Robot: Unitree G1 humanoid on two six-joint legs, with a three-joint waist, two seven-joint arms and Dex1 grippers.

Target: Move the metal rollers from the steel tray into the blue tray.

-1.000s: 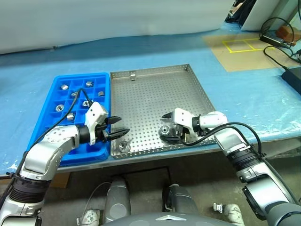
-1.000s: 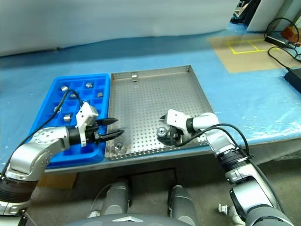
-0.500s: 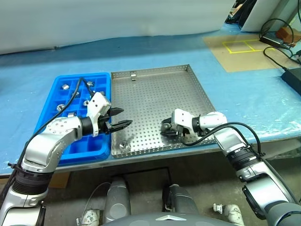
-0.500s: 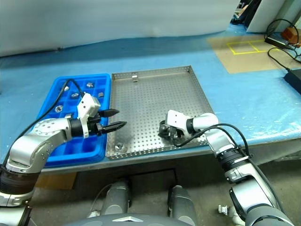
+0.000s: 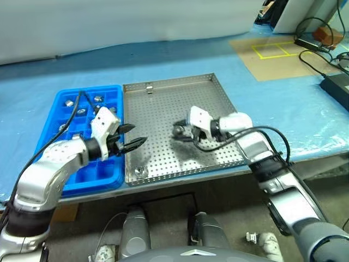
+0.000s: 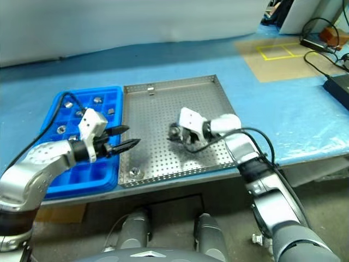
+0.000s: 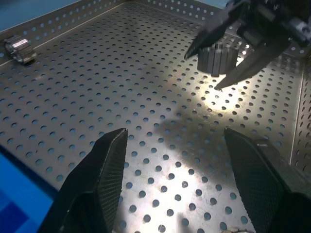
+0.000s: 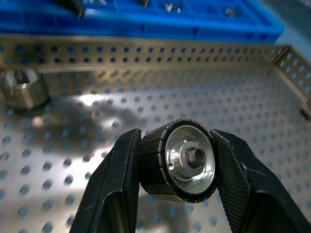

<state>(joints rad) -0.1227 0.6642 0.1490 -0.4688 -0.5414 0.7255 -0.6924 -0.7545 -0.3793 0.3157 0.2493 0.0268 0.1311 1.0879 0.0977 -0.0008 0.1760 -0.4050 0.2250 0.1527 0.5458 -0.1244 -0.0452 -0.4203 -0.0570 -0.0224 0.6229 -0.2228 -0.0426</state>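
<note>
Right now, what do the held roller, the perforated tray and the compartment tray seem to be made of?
Held roller: probably metal, dark ribbed rim, shiny silvery face.
Steel tray: sheet metal, dull grey, reflecting light, punched holes.
Blue tray: likely plastic, uniform bright blue, moulded grid.

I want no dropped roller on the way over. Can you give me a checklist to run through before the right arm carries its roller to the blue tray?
1. Roller clamped between both fingers of the right gripper: ok.
2. Roller lifted off the steel tray: ok, shadow below it.
3. Left gripper out of the path: not ok, it hovers open by the blue tray.
4. Free compartments in the blue tray: ok.
5. Rollers left behind: one near the front rim, one by the back rim.
</note>
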